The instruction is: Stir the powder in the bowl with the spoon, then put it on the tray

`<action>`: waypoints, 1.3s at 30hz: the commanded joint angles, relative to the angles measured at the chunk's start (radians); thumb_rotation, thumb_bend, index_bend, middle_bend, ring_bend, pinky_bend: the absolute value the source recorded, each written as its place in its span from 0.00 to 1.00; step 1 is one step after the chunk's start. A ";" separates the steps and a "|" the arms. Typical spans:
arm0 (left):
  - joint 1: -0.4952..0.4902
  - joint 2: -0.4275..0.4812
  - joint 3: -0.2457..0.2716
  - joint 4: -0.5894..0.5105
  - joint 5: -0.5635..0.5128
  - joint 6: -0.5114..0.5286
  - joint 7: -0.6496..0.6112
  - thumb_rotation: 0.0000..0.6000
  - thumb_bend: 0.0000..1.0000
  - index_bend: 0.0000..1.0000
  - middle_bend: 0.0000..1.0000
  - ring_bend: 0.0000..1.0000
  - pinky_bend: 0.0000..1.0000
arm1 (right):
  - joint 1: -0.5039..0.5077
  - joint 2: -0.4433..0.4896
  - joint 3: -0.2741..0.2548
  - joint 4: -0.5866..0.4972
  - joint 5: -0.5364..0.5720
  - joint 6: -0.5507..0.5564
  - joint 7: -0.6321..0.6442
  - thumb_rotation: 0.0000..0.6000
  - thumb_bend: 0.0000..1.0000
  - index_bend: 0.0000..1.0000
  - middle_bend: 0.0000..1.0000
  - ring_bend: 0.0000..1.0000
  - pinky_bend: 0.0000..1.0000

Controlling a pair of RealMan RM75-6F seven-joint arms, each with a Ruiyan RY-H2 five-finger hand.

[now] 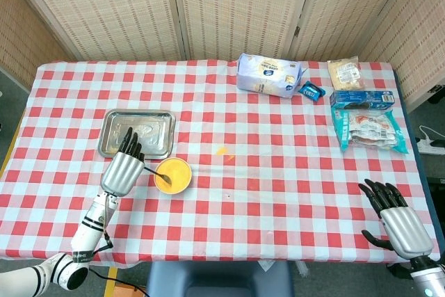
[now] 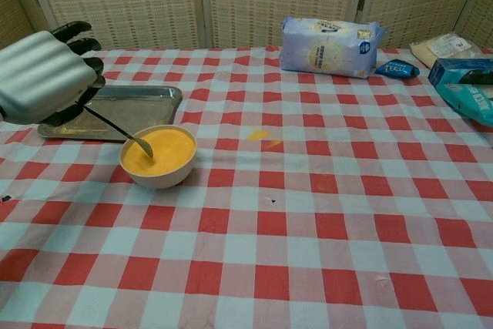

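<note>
The setting looked like a staged test area in a lab or studio rather than a lived-in kitchen. A table (image 1: 278,193) covered with a red-and-white checked cloth stood in front of a folding woven-panel screen (image 1: 236,5) that closed off the far side, hiding whatever room lay behind. Grocery goods were laid out like props along the far right: a pale bag of flour or similar (image 1: 269,74), a small blue packet (image 1: 311,91), a blue box (image 1: 361,98) and sealed snack packs (image 1: 367,129). At the right edge a white power strip (image 1: 432,146) lay on a grey floor, beside the table.
</note>
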 commanded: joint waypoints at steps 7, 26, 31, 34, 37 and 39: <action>0.008 0.015 -0.003 -0.029 -0.006 -0.019 0.012 1.00 0.93 0.77 0.33 0.12 0.03 | 0.001 0.000 0.000 -0.001 0.000 -0.001 -0.001 1.00 0.15 0.00 0.00 0.00 0.00; -0.016 -0.066 -0.021 0.094 0.022 -0.049 -0.057 1.00 0.93 0.77 0.33 0.12 0.03 | -0.001 0.003 0.006 0.003 0.010 0.004 0.007 1.00 0.15 0.00 0.00 0.00 0.00; -0.025 -0.090 -0.033 0.125 0.024 -0.055 -0.089 1.00 0.93 0.77 0.33 0.12 0.03 | 0.000 0.003 0.008 0.005 0.015 0.001 0.009 1.00 0.15 0.00 0.00 0.00 0.00; -0.032 -0.103 -0.045 0.138 0.024 -0.056 -0.107 1.00 0.93 0.77 0.33 0.12 0.03 | 0.002 0.003 0.009 0.006 0.018 -0.005 0.009 1.00 0.15 0.00 0.00 0.00 0.00; -0.038 -0.113 -0.054 0.151 0.025 -0.056 -0.115 1.00 0.93 0.77 0.33 0.12 0.03 | 0.001 0.004 0.012 0.007 0.022 -0.002 0.012 1.00 0.15 0.00 0.00 0.00 0.00; -0.041 -0.119 -0.057 0.159 0.026 -0.056 -0.118 1.00 0.93 0.77 0.33 0.12 0.03 | 0.000 0.005 0.013 0.007 0.024 0.000 0.013 1.00 0.15 0.00 0.00 0.00 0.00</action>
